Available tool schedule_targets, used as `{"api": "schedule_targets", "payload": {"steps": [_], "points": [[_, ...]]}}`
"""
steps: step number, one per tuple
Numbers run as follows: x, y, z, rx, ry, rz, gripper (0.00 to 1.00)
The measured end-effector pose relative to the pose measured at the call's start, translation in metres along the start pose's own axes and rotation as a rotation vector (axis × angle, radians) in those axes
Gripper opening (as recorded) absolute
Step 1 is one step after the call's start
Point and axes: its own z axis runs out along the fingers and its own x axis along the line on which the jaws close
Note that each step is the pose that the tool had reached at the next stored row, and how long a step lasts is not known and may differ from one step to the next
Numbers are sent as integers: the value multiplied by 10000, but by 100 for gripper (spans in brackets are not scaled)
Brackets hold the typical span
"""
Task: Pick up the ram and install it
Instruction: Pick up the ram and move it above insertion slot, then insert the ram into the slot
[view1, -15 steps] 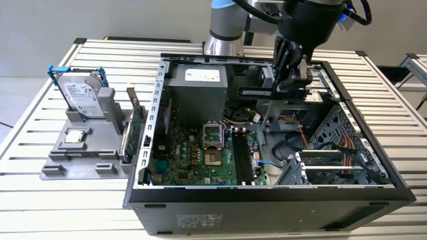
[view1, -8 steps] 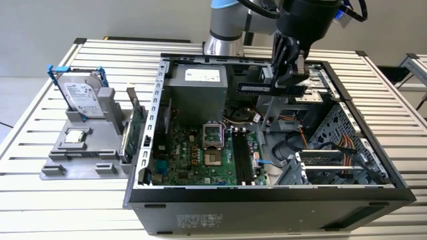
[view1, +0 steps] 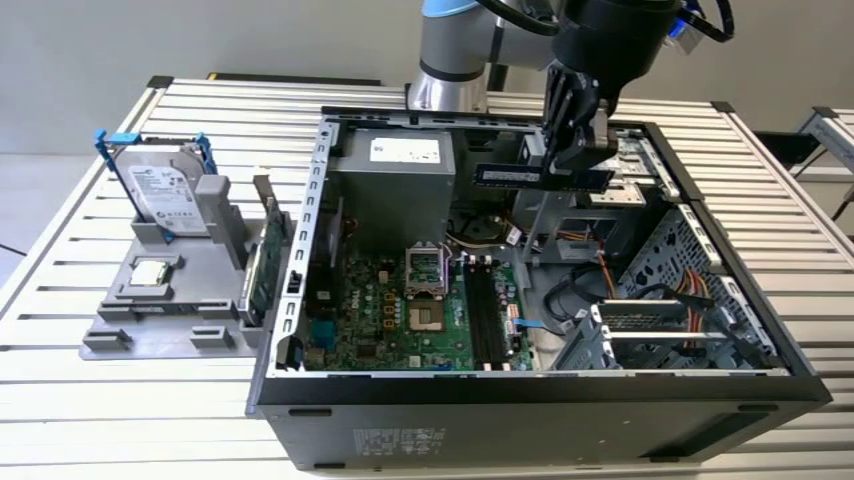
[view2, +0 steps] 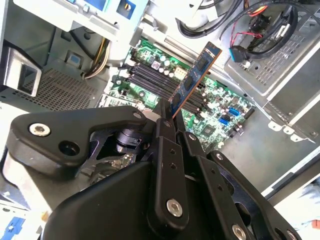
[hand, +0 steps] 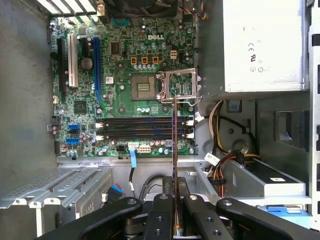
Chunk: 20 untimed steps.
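My gripper (view1: 582, 160) hangs above the open computer case (view1: 534, 385), shut on the ram (view1: 514, 175). The ram is a thin dark stick with black chips, held level over the back of the case, above the motherboard (view1: 400, 310). In the second wrist view the ram (view2: 196, 79) sticks out from the black fingers (view2: 166, 131) towards the board. In the first wrist view the ram (hand: 175, 150) shows edge-on, crossing over the black memory slots (hand: 142, 127). The same slots (view1: 483, 315) lie well below the stick in the exterior view.
A grey power supply (view1: 394, 185) fills the case's back corner beside the CPU socket (view1: 427, 275). A metal drive cage (view1: 681, 290) with cables lies at the exterior view's right. Outside the case, a grey stand (view1: 160, 300) holds a hard drive (view1: 167, 195) and a green card (view1: 274, 260).
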Motion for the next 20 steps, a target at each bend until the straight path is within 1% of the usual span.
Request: {"api": "schedule_targets", "payload": {"steps": [8, 10, 14, 20], "points": [[0, 0, 0, 0, 0, 7, 0], [0, 0, -1, -2, -1, 76, 0], [2, 0, 0, -10, -11, 419, 0], [11, -1, 0, -25, -29, 1079, 0]]}}
